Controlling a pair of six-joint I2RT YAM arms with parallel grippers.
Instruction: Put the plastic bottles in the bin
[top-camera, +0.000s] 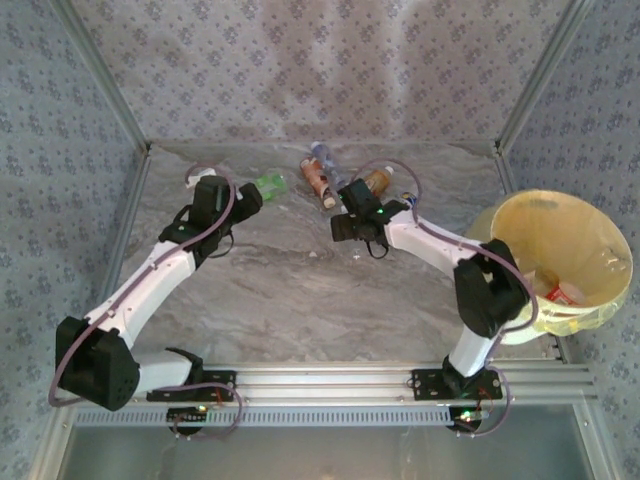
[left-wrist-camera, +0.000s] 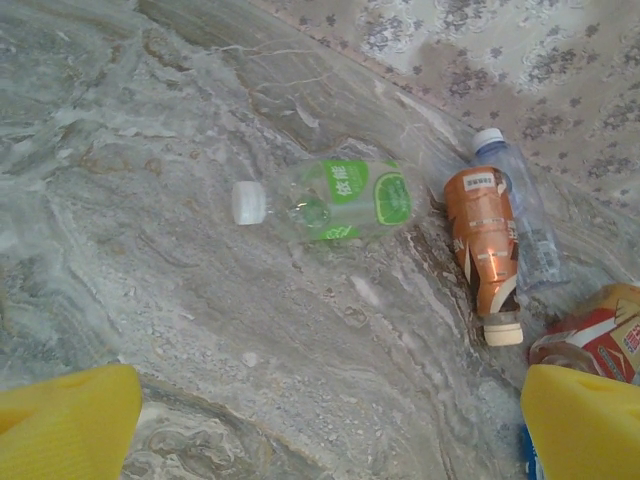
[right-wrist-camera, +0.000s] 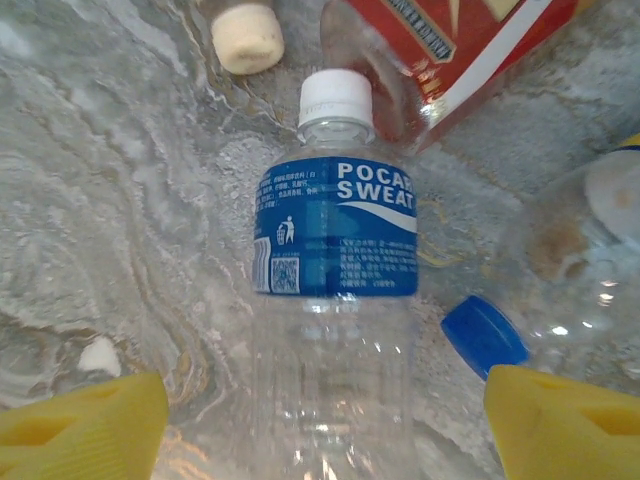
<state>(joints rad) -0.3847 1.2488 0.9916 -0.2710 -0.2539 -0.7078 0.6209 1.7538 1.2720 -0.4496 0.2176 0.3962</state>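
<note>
Right wrist: my right gripper (right-wrist-camera: 322, 420) straddles the blue bottle (right-wrist-camera: 335, 300) near the orange bottle's cap (right-wrist-camera: 247, 37), jaws open and not touching. If I close off-centre, I reckon the slick body squirts out, or a finger snags the blue cap (right-wrist-camera: 483, 333) alongside.

Left wrist: my left gripper (left-wrist-camera: 330, 420) is open and empty. The green bottle (left-wrist-camera: 345, 200) lies left of the orange bottle (left-wrist-camera: 485, 240).

Top: the bin (top-camera: 505, 225) stands well right of it, with something red and white inside.

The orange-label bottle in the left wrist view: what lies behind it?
A clear bottle with a white cap lies just behind the orange-label bottle. Its near side is covered, so contact cannot be told.
</note>
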